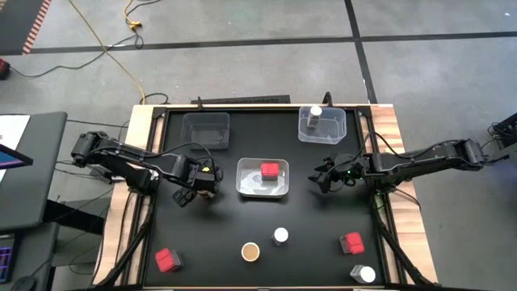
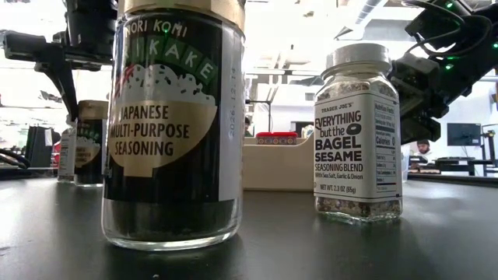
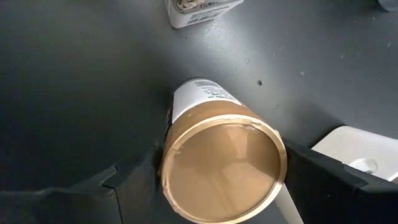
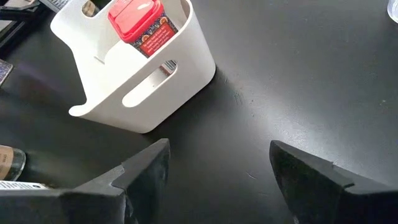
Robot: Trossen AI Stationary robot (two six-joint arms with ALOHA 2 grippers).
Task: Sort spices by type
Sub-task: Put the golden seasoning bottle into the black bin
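The table [image 1: 210, 242] is black, and clock directions here are read on the high view from its middle. Three bins sit on it: a clear empty bin [image 1: 206, 129] at eleven, a clear bin [image 1: 323, 125] at one with a white-lidded jar [image 1: 315, 115] standing in it, and a white bin [image 1: 262, 179] at the centre holding one red spice box [image 1: 270, 170].

The left gripper [image 1: 206, 182] hangs at nine, just beside the white bin, its jaws closed on a brown-topped jar [image 3: 221, 165]. The left wrist view looks straight down on the brown lid, a dark finger on each side, so the jar's long axis runs upright, in line with the gripper.

The right gripper [image 4: 217, 168] is at three, also beside the white bin. Its jaws stand wide with nothing between them.

Loose spices lie along the near edge:
- red box [image 1: 167, 259] at seven
- second brown-topped jar [image 1: 250, 252] at six
- white-lidded jar [image 1: 280, 236] at six, just past the brown one
- red box [image 1: 351, 242] at five
- white-lidded jar [image 1: 366, 275] at five, nearest the corner

The held jar belongs in neither the red nor the white-lid bin. I judge the empty clear bin is its place; it lies toward twelve from the left jaws, on the left arm's own side, so that arm is the nearer one.
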